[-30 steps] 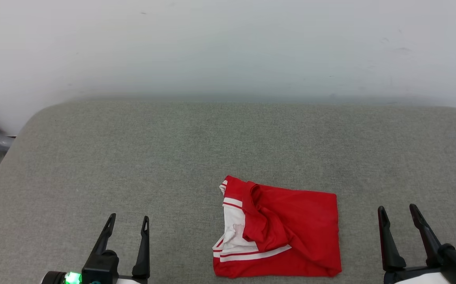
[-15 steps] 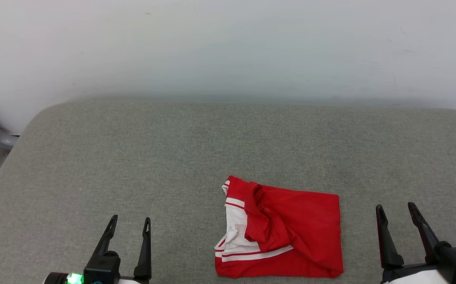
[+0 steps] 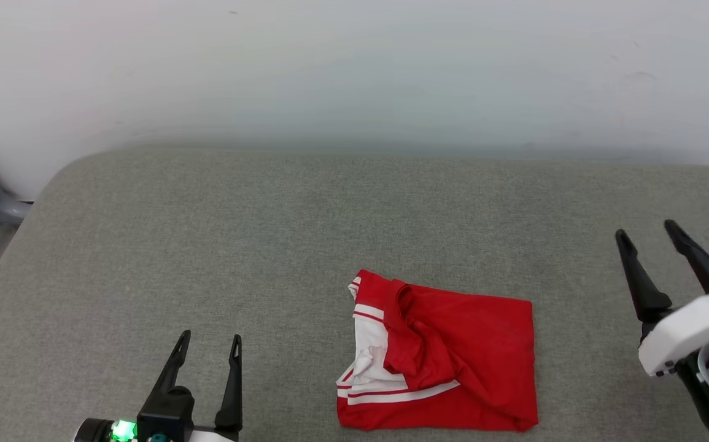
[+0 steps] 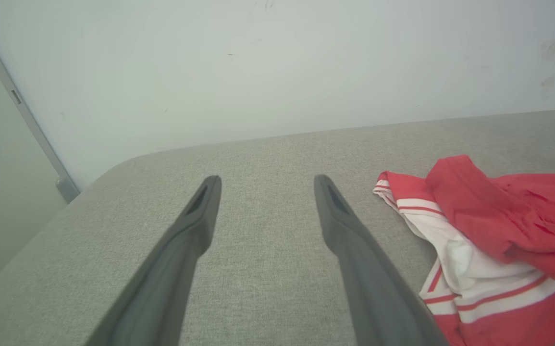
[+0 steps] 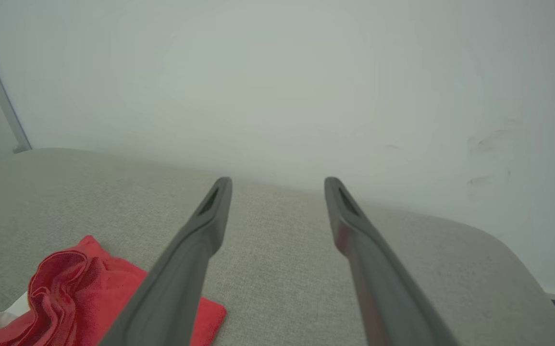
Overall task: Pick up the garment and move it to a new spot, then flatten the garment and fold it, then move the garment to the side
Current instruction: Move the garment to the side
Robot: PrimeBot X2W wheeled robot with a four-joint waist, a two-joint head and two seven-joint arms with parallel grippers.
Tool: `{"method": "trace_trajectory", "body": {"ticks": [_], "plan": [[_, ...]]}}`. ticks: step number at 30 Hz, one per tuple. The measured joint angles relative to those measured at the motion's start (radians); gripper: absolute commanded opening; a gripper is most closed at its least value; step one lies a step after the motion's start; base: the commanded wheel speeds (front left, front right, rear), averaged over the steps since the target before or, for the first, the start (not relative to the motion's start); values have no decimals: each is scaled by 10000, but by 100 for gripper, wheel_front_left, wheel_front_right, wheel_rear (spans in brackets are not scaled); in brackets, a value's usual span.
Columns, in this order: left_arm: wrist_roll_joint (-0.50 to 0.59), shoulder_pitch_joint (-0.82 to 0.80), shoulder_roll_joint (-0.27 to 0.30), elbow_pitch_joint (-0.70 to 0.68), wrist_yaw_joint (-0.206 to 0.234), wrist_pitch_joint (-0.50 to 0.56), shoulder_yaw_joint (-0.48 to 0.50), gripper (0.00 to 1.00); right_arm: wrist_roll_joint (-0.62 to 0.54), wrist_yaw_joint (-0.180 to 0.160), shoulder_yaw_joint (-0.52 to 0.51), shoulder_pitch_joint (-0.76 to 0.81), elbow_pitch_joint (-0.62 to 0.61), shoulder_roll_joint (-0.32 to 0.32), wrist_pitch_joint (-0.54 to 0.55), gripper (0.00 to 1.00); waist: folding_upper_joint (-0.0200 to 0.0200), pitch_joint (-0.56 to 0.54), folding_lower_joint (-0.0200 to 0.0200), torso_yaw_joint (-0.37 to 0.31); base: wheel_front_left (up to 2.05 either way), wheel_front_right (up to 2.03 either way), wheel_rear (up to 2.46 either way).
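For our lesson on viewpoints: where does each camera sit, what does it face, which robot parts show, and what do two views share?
Head view: on the head, facing down at the garment on the cushion; left hand and right hand show, open.
Left wrist view: on the left wrist, along its fingers toward the wall.
Right wrist view: on the right wrist, along its fingers toward that wall.
Shared: both wrist views catch the garment.
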Motion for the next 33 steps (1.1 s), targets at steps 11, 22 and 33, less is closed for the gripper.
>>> {"method": "trace_trajectory", "body": {"ticks": [11,22,33], "plan": [[0,-168,-56,-10,-4,0,-33,100,3935,0,2568,-928,274,-1967,5963,100,0,280,0,171,0,0,0],[0,-501,-171,-40,-102,2,-174,100,5022,0,3072,-899,1622,-1442,7193,100,0,843,0,576,0,0,0],[2,-991,-278,23,-190,0,-359,100,5156,0,3687,-1569,3336,-708,6299,100,0,1553,0,1087,0,0,0]]}}
